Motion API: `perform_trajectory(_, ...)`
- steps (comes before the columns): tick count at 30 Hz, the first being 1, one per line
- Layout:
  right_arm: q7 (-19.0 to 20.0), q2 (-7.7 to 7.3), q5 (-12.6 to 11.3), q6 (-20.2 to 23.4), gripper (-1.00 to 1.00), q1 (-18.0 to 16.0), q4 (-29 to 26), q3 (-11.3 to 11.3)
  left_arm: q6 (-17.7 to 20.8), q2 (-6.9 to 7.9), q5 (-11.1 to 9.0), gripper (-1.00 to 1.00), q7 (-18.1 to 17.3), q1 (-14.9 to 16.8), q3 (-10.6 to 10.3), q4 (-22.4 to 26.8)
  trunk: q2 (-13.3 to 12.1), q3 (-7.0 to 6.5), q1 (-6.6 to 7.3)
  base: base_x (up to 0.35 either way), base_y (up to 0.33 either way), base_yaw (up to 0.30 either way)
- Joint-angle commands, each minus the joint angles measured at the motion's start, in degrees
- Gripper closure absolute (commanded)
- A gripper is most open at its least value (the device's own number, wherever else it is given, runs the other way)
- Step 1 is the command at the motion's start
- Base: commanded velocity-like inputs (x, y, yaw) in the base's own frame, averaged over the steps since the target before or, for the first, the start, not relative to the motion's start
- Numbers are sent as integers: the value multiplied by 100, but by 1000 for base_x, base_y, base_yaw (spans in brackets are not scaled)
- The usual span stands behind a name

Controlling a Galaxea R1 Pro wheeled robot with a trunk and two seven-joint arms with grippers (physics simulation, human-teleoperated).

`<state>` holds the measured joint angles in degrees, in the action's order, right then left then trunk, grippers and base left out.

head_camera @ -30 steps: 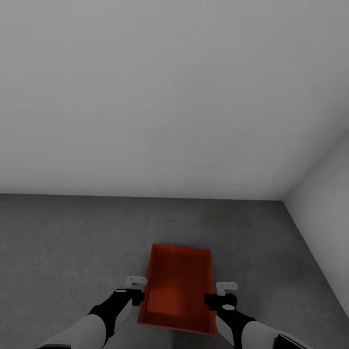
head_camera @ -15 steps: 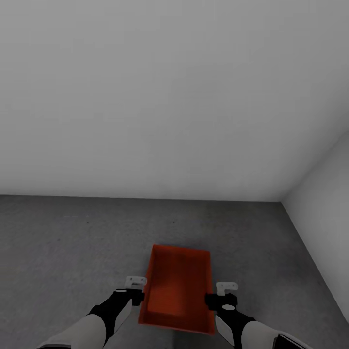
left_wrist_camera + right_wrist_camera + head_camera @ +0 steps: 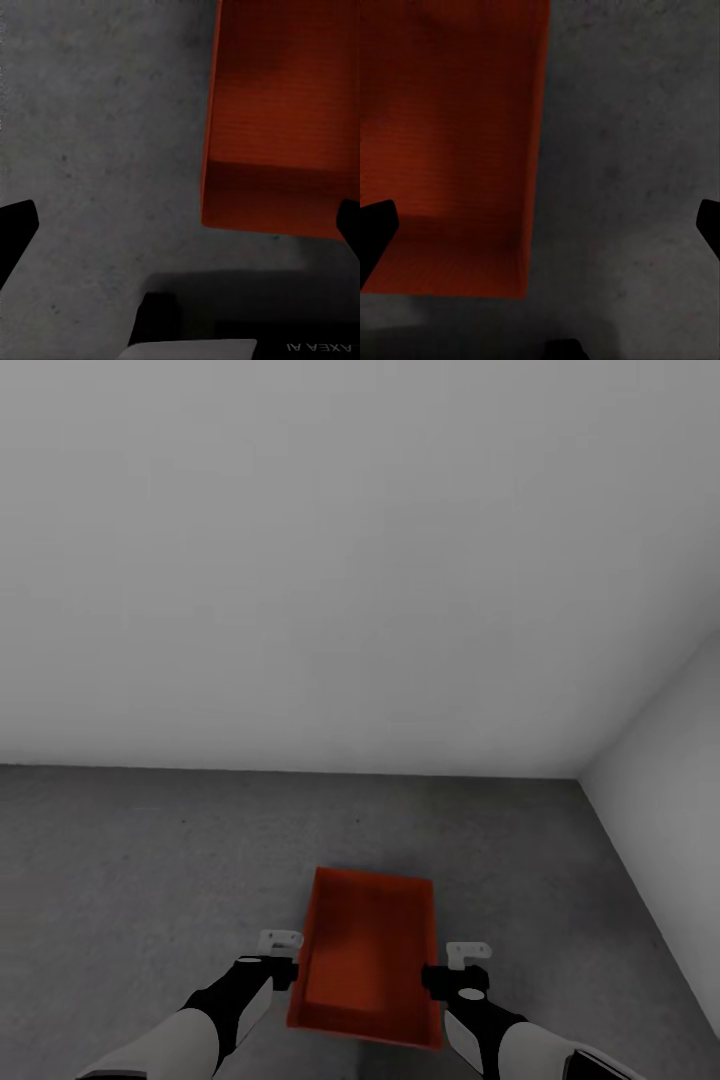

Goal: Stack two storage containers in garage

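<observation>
Orange-red storage container (image 3: 367, 958) on the grey concrete floor (image 3: 150, 860) near the white wall corner (image 3: 585, 770); left gripper (image 3: 281, 940) at its 9 o'clock, right gripper (image 3: 467, 952) at 3 o'clock; fingers spread wide, holding nothing

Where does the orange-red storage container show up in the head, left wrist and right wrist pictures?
Head view: storage container low centre, between both hands.
Left wrist view: container fills the upper right, on grey floor.
Right wrist view: container fills the upper left.
Shared landmark: the speckled concrete floor along the container's long wall.
</observation>
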<state>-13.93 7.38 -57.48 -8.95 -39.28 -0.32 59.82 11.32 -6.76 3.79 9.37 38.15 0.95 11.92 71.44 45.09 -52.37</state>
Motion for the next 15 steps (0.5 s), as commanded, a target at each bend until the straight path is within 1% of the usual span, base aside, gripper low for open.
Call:
perform_trajectory(1, -21, 1, -53, -11, -100, -1, -3, 48, 37, -2, 38, -100, 13, 0, 10, 12, -39, -15, 23, 0, 0, 0)
perform_trajectory(15, -19, 1, -53, -10, -100, -1, -3, 47, 37, -1, 34, -100, 13, 0, 10, 12, -601, -266, 330, 0, 0, 0)
